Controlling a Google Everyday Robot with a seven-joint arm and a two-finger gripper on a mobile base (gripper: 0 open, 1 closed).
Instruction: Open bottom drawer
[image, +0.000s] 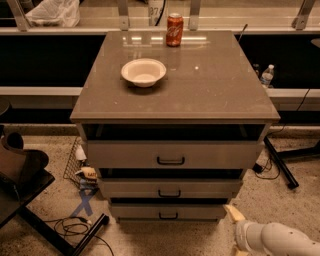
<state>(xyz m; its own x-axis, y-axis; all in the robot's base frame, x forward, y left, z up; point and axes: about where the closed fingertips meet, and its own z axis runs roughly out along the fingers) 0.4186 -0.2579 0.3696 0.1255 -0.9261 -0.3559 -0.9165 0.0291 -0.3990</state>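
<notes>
My jaws seem spread, pinching nothing, though the lower finger is partly cut off. My gripper hangs near the floor, just right of the bottom drawer.

The one camera looks from in front of the desk and above it, tilted down at its top and drawer fronts, near enough that the desk fills most of the view down to the bottom drawer, with the claw at the lower right corner.
</notes>
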